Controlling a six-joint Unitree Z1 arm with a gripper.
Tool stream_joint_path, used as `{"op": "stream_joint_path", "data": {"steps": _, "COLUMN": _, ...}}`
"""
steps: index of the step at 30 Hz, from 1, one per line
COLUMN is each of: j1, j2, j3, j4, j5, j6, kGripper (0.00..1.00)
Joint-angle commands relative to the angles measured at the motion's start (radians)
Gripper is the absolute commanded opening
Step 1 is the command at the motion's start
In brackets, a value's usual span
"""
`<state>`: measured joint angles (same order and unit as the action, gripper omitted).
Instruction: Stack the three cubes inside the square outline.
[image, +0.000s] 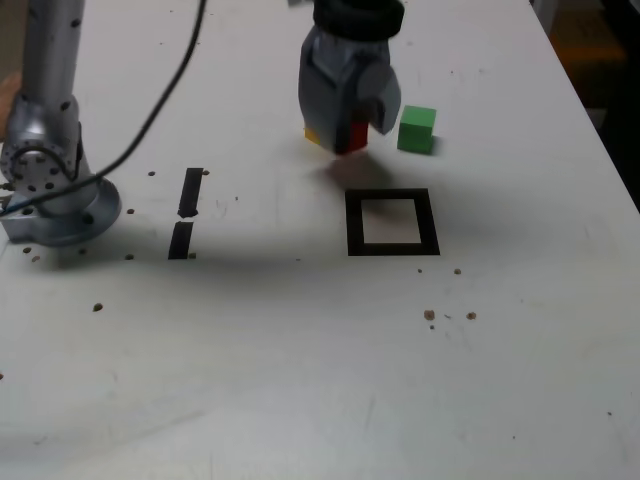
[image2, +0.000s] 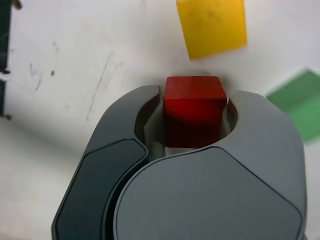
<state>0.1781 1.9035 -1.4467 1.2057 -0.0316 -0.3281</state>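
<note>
red cube (image2: 193, 111) clamped in tool (image2: 194, 125), off table (image: 300, 350).

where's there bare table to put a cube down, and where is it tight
The white centre of the black tape square outline is bare. So is the stretch between it and the two short black tape strips, and the wide near side of the white table. It is crowded behind the square: gripper on small red cube, yellow cube, green cube.
</note>
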Motion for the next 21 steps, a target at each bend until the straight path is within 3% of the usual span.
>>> {"op": "stream_joint_path", "data": {"steps": 1, "j1": -0.034, "j2": -0.024, "j3": -0.041, "j4": 0.034, "j5": 0.004, "j6": 0.015, "kGripper": 0.26}}
{"op": "stream_joint_path", "data": {"steps": 11, "j1": -0.199, "j2": 0.056, "j3": -0.137, "j4": 0.009, "j5": -0.014, "j6": 0.048, "kGripper": 0.26}}
{"op": "stream_joint_path", "data": {"steps": 21, "j1": -0.223, "j2": 0.124, "j3": -0.109, "j4": -0.022, "j5": -0.03, "j6": 0.059, "kGripper": 0.26}}
